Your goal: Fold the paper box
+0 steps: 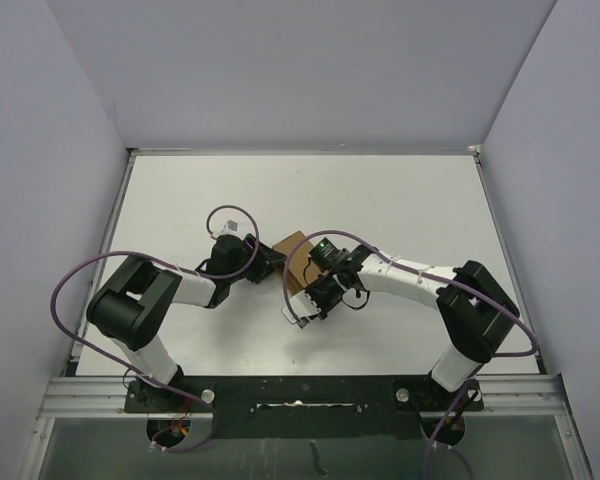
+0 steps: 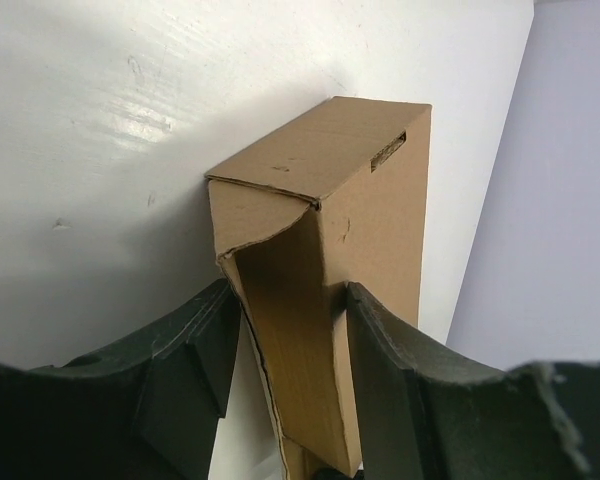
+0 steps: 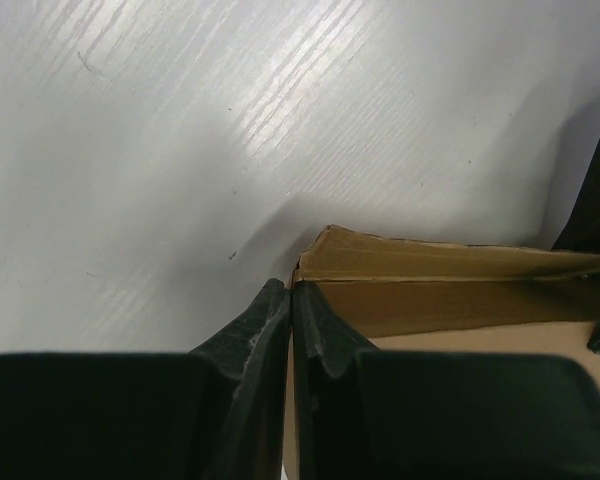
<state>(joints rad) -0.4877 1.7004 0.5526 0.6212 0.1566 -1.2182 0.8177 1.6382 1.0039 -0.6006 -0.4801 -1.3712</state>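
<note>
Paper box (image 1: 296,256) sits mid-frame on the table (image 1: 400,205). Left hand (image 2: 285,300) clamps the box's open end between its fingers. Right hand (image 3: 290,297) is closed, fingertips together at a box corner.

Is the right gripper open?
No, the right gripper is pinched shut on a wall of the box at its corner.
</note>
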